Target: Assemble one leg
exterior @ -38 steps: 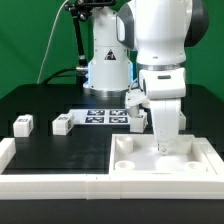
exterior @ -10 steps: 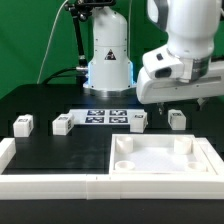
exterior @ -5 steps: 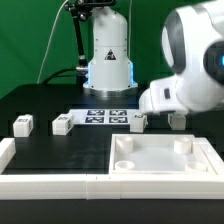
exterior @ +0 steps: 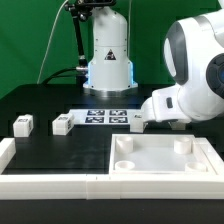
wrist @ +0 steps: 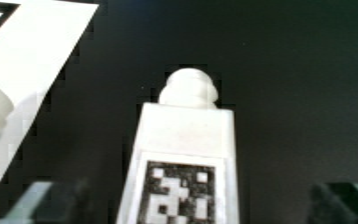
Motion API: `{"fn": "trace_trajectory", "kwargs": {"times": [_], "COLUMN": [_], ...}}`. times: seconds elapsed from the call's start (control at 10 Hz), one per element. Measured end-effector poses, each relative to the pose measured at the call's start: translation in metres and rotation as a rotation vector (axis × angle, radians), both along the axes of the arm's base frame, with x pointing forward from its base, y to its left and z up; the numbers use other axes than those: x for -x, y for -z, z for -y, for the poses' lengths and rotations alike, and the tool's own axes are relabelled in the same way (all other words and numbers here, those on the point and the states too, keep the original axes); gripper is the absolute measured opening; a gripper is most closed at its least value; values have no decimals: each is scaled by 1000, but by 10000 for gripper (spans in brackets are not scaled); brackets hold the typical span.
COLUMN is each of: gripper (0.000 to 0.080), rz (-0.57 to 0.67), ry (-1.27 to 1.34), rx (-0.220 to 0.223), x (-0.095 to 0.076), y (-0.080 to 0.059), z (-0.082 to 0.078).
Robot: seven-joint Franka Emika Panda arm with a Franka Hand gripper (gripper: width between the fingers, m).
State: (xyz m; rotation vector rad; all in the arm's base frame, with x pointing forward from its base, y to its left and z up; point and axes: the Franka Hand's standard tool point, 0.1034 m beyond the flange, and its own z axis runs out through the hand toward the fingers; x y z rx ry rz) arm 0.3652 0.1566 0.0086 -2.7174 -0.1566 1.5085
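Observation:
In the wrist view a white leg (wrist: pixel 185 140) lies on the black table, its rounded peg end pointing away and its black-and-white tag (wrist: pixel 179 188) facing up. My gripper (wrist: pixel 185 205) is open, one fingertip (wrist: pixel 30 203) on each side of the leg with a dark gap on both sides. In the exterior view the arm's hand (exterior: pixel 170 105) sits low behind the tray's far rim and partly hides this leg and the fingers. Three more legs lie on the table: one (exterior: pixel 22 124), a second (exterior: pixel 62 124) and a third (exterior: pixel 138 120).
The large white tray-like piece (exterior: pixel 120 166) with a raised rim fills the front right. The marker board (exterior: pixel 104 115) lies in front of the arm's base; a white flat piece (wrist: pixel 43 60) shows beside the leg in the wrist view. A white wall (exterior: pixel 8 155) borders the front left.
The arm has left the tray, swung to the exterior view's right, behind the tray's far rim. The fourth leg there, visible a second ago, is now partly hidden by the hand.

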Motion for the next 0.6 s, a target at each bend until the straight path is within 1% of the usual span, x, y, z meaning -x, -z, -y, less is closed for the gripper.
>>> {"fn": "trace_trajectory", "kwargs": {"times": [0.1, 0.2, 0.6], "gripper": [472, 284, 288], "rz": [0, -1, -1], "ry": [-1, 0, 0], "rx": [-3, -3, -3], "x": [0, 0, 0], "y": [0, 0, 0], "z": [0, 0, 0]}}
